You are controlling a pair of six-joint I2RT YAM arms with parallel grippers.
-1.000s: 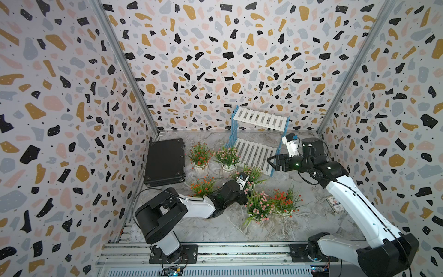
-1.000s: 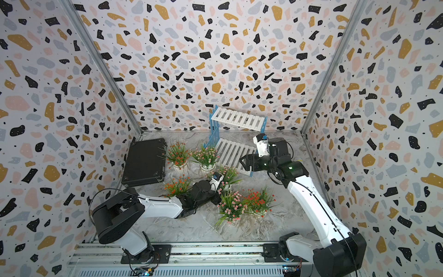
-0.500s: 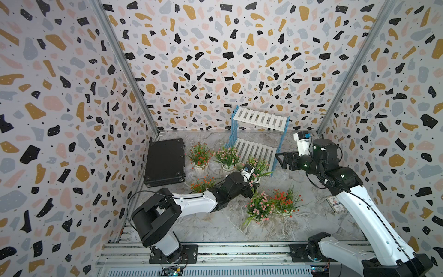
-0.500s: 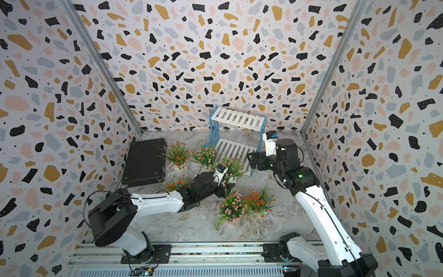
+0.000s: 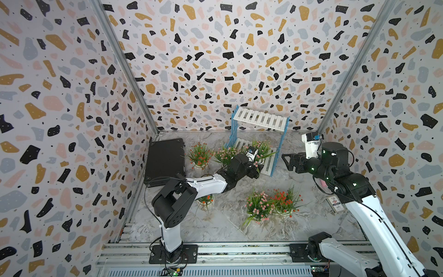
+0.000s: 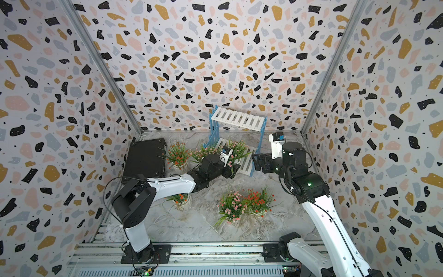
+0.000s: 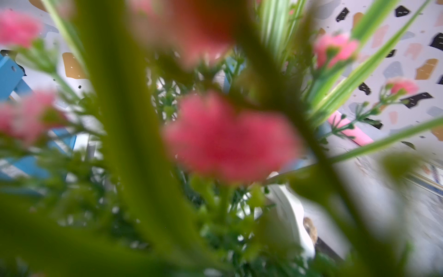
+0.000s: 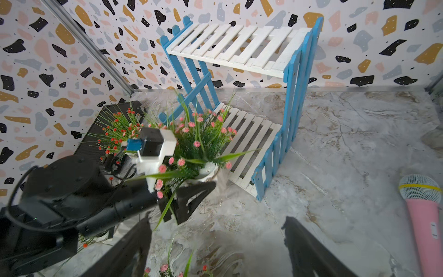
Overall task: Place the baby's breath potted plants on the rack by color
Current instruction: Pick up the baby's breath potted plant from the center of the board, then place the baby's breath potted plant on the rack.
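As viewed from above in both top views, shows the left end effector (image 5: 255,168) clamped low on the held pink plant (image 5: 260,148) at the front edge of the lower shelf (image 5: 269,165) of the rack (image 5: 279,148); cannot tell whether set on the slats or just above. Shows the right end effector (image 5: 287,162) spread and empty, just beside the blue right side frame. Leaves the upper shelf (image 5: 260,120) bare. Counts five other plants on the counter (image 5: 227,230): the far red plant (image 5: 200,153) and far pink plant (image 5: 226,153) between the black case (image 5: 165,159) and the rack, the shaded red plant (image 5: 206,200) partly under the left arm, the near pink plant (image 5: 258,207) and near red plant (image 5: 286,200) with foliage touching.

From the left wrist, gives only blurred pink blossoms and green blades against the lens, plus a sliver of white pot (image 7: 291,215).

From the right wrist, confirms one black finger (image 8: 203,189) of the left end effector under the pot at the shelf edge, and own fingers (image 8: 309,244) wide apart over bare counter, a pink microphone (image 8: 422,215) off to the side.

Judged barely begun: first placement under way, release pending; five pots left to fetch, one colour per shelf.
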